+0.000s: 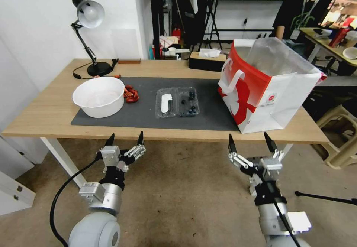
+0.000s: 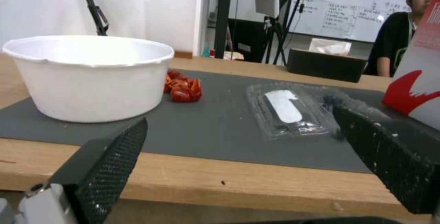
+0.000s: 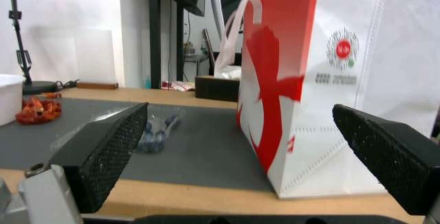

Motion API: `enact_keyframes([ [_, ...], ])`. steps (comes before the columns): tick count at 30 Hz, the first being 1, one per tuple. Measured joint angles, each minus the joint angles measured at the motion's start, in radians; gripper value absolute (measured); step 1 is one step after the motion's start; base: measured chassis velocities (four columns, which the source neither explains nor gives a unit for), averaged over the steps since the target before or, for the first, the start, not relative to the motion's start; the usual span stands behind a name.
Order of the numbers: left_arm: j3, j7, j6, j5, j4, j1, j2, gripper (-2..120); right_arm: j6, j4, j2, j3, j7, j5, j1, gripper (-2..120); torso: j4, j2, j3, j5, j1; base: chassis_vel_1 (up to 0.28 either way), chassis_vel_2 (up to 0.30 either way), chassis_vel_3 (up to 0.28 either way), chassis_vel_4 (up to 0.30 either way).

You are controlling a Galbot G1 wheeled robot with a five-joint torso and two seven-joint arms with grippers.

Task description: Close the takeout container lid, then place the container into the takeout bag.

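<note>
The container (image 1: 187, 106) lies open and flat at the centre of the head view, on the dark mat (image 1: 148, 119), with its lid (image 1: 166, 103) folded out to the left of the berry tray. The two halves sit side by side, so the long axis of the opened clamshell runs left to right across the frame, and the hinge between them runs away from the robot.

Both grippers hang in the lower part of the head view, short of the table's (image 1: 44, 117) near edge and well apart from the container. The left gripper (image 1: 125, 139), lower left of centre, has its fingers spread with nothing between them; the right gripper (image 1: 251, 141), lower right of centre, is likewise spread and holds nothing. The container lies up-frame between them. The lid sits on the left gripper's side, so that arm looks the better placed to swing it over the hinge toward the right.

In the left wrist view the lid (image 2: 284, 108) shows at centre right, beyond the table edge. The bag (image 1: 267, 87) stands open at the right of the head view, just beside the mat's right end, near the right gripper.
</note>
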Motion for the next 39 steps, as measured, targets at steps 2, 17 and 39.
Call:
enact_keyframes([
  [2, 0.000, 0.000, -0.001, 0.000, 0.000, 0.001, 0.000, 100, 0.009, -0.009, 0.004, -0.003, 0.003, -0.002, -0.007, 100, 0.0000, 0.000, 0.000, -0.0001, 0.000, 0.000, 0.000, 0.000, 0.000],
  [17, 0.011, -0.008, -0.042, -0.011, 0.018, -0.013, 0.018, 100, 0.018, -0.052, 0.024, -0.024, 0.001, 0.005, -0.001, 100, 0.0001, 0.000, 0.000, -0.0001, 0.000, 0.000, 0.000, 0.000, 0.000],
  [39, 0.215, -0.250, -0.078, -0.967, 0.098, -0.302, 0.252, 100, -0.009, -0.089, 0.030, -0.092, -0.001, 0.017, 0.057, 100, 0.0001, 0.000, 0.000, 0.0000, 0.000, 0.000, 0.000, 0.000, 0.000],
])
